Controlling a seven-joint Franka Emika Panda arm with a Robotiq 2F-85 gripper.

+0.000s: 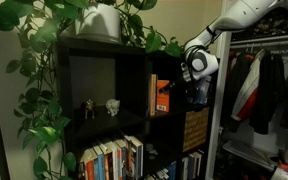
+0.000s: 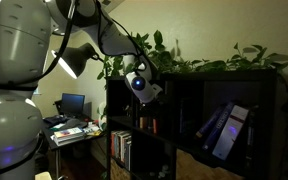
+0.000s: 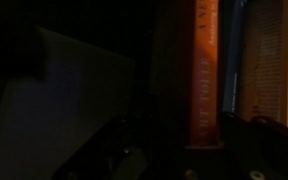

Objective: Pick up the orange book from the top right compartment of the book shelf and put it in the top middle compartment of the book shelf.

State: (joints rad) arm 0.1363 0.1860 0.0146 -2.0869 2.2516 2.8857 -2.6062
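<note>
Though the room is dim, the shelf shows in both exterior views as a tall black grid of square cubbies. Green vine spills off its top and down its left side. The white arm comes in from the upper right and bends down toward the top row.

A row of books fills a lower left cubby. Blue-and-white books lean in an upper cubby in an exterior view. A woven tan basket sits in the right column, one row below the top.

The orange book stands upright in what looks like the top row's middle cubby, right of the wide cubby with the figurines. It reaches about two-thirds of the way up the cubby. In the wrist view its spine runs straight up and down, a little right of centre, with a bluish strip just to its right.

The end effector hangs at the shelf front, just right of the orange book and above the basket. Its fingers are dark shapes along the bottom of the wrist view. They are a little under half open, but I cannot tell whether they touch the book.

Two small figurines stand side by side on the floor of the left cubby.
</note>
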